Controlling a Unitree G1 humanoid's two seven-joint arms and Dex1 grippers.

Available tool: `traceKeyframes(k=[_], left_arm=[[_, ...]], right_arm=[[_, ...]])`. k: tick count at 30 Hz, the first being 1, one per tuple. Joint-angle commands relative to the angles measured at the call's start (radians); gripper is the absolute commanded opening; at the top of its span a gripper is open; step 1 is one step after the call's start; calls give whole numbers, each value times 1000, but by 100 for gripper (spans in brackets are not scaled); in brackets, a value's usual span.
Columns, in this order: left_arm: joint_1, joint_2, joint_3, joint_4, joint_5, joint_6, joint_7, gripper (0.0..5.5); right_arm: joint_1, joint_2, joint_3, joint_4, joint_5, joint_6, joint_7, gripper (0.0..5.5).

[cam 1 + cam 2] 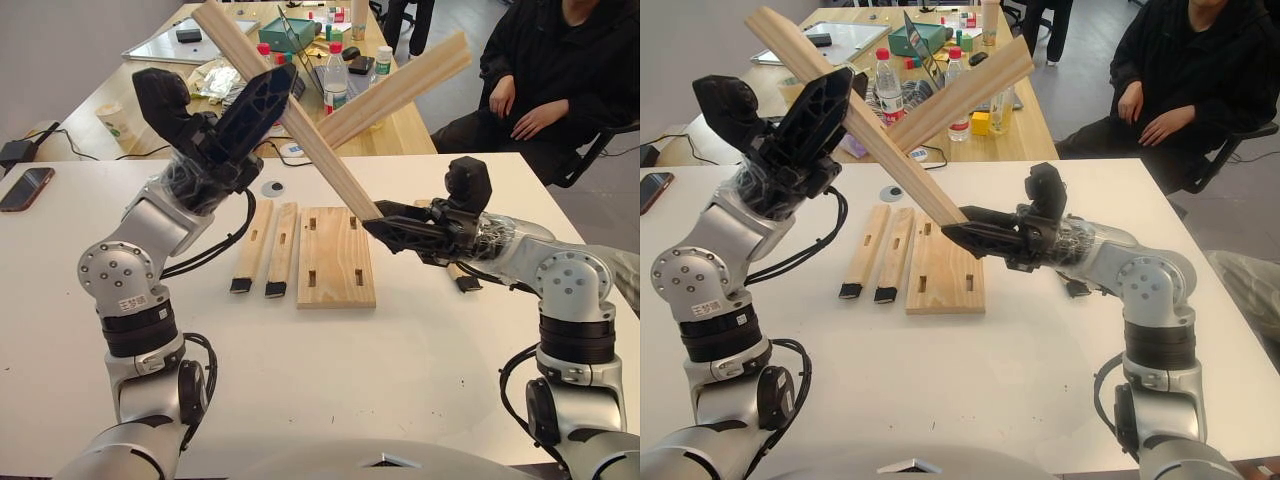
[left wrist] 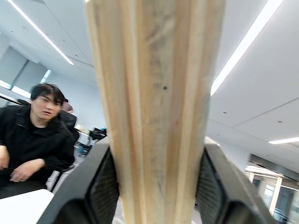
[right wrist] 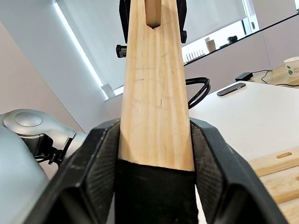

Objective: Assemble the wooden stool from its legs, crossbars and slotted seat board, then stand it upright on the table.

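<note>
One long wooden leg, with a crossbar joined to it, is held in the air above the white table (image 1: 420, 400). My left gripper (image 1: 275, 85) is shut on the middle part of the leg (image 1: 400, 88). My right gripper (image 1: 378, 222) is shut on the black-capped end of the same leg (image 1: 255, 65), which slants up to the left past the left fingers. Flat on the table under them lies the slotted seat board (image 1: 336, 257). Left of it lie two slotted wooden pieces (image 1: 252, 245) (image 1: 282, 248) with black ends. Another black-ended piece (image 1: 465, 280) sits partly hidden under my right arm.
A phone (image 1: 25, 187) lies at the table's far left edge and a small round disc (image 1: 272, 188) sits behind the boards. A second wooden table (image 1: 410, 130) behind carries bottles, a cup and clutter. A seated person (image 1: 560, 70) is at the back right.
</note>
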Motion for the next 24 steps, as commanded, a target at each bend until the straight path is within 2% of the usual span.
traceKeyframes(k=[1, 4, 7, 10, 14, 19, 24], left_arm=[[-44, 32, 29, 41, 75, -67, -8, 202], [-51, 100, 26, 62, 160, -87, -94, 202], [0, 168, -60, 65, 337, -146, -244, 202], [71, 206, -175, 97, 528, -242, -394, 201], [140, 194, -283, 198, 724, -385, -518, 201], [137, 173, -330, 358, 882, -550, -594, 201], [143, 170, -351, 419, 918, -614, -658, 201]], right_arm=[[4, -52, 74, 5, -116, -43, 12, 295], [47, -118, 247, 51, -380, -203, 34, 353], [61, -134, 327, 113, -532, -303, 27, 403], [52, -127, 344, 171, -616, -361, 24, 409], [29, -119, 352, 228, -676, -395, 35, 409], [25, -134, 395, 234, -731, -411, 90, 409], [6, -147, 381, 261, -755, -396, 122, 409]])
